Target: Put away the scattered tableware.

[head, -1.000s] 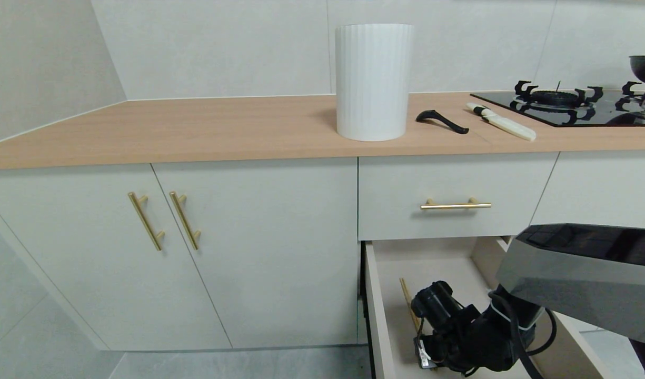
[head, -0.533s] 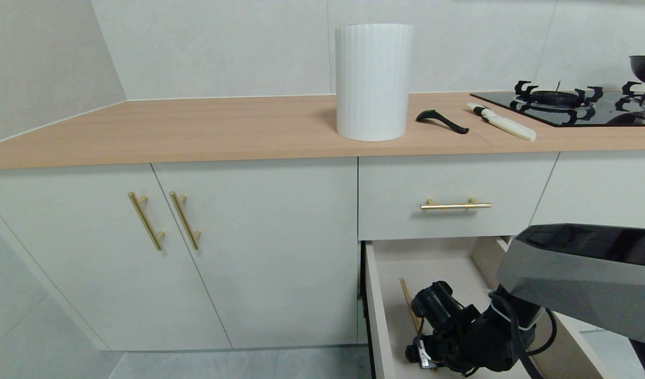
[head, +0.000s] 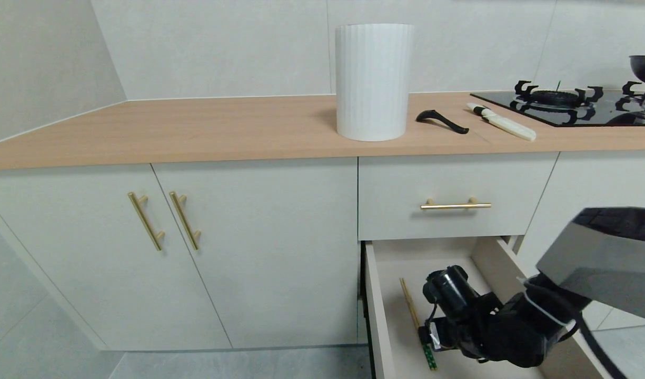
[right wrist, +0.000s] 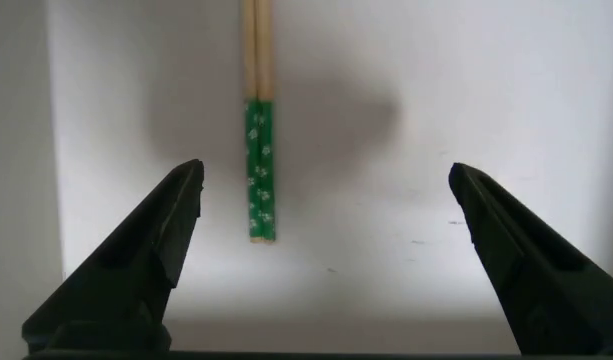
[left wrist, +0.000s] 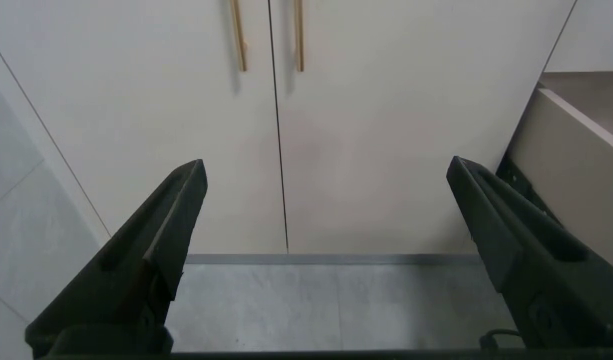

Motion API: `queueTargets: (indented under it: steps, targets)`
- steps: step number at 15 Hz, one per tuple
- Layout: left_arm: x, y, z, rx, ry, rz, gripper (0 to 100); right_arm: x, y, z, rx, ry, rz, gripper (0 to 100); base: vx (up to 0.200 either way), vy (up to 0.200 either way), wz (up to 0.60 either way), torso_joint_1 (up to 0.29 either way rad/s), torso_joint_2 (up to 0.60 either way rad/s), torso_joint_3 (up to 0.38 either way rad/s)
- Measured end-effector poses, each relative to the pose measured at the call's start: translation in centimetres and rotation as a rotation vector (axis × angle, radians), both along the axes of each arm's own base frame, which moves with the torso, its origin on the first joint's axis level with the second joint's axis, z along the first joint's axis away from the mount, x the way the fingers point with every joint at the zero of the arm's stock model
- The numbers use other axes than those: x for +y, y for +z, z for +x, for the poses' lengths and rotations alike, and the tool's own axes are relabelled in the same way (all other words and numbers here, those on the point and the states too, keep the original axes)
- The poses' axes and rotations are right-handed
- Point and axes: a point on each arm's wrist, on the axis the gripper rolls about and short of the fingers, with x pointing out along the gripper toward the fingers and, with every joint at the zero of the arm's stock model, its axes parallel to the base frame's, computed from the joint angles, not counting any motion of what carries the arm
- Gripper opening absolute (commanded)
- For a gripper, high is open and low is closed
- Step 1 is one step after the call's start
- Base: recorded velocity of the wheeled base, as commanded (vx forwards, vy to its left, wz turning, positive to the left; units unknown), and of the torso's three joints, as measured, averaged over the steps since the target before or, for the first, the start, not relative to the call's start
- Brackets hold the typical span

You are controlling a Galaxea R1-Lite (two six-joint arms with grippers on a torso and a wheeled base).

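Right arm is down in the open lower drawer (head: 377,305), and the right gripper (right wrist: 324,180) hangs over the drawer floor with its jaws spread wide, nothing in them. The chopsticks (right wrist: 258,150) lie flat as a pair on that floor, side by side. In the head view they run along the drawer's left wall, green patterned ends towards the drawer's front edge. From the right wrist I see them between the two fingers (right wrist: 136,260), closer to one of them and touching neither. Left gripper (left wrist: 326,170) is released too, jaws wide apart and holding nothing; it hangs low in front of the closed cabinet doors (left wrist: 386,150) with the gold handles, floor tiles beneath it. Up on the worktop (head: 196,131), a tall white ribbed container (head: 373,81) stands upright towards the front edge, above the closed upper drawer. Just beside it lies a black curved utensil (head: 441,120). Then comes a knife (head: 501,122) with a pale blade, lying near the front left corner of the hob (head: 564,105).
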Motion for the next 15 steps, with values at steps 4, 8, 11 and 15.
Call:
queueTargets:
  steps: [4,8,11,15]
  targets:
    - [0.0,0.0,0.0,0.000,0.000,0.000,100,-3.1,5.7,-0.1,-0.136,-0.022,0.019,100,0.000,0.000,0.00,0.000,0.00,0.000]
    - [0.0,0.0,0.0,0.000,0.001,0.000,100,-5.0,9.1,-0.8,-0.225,-0.030,0.034,100,0.000,0.000,0.00,0.000,0.00,0.000]
    - [0.0,0.0,0.0,-0.002,0.000,0.000,100,-5.3,10.1,-1.2,-0.254,-0.033,0.046,100,0.000,0.000,0.00,0.051,-0.24,-0.217]
    - [0.0,0.0,0.0,-0.002,0.000,0.000,100,-5.8,10.4,-1.1,-0.266,-0.045,0.047,100,0.000,0.000,0.00,0.149,-0.44,-0.289]
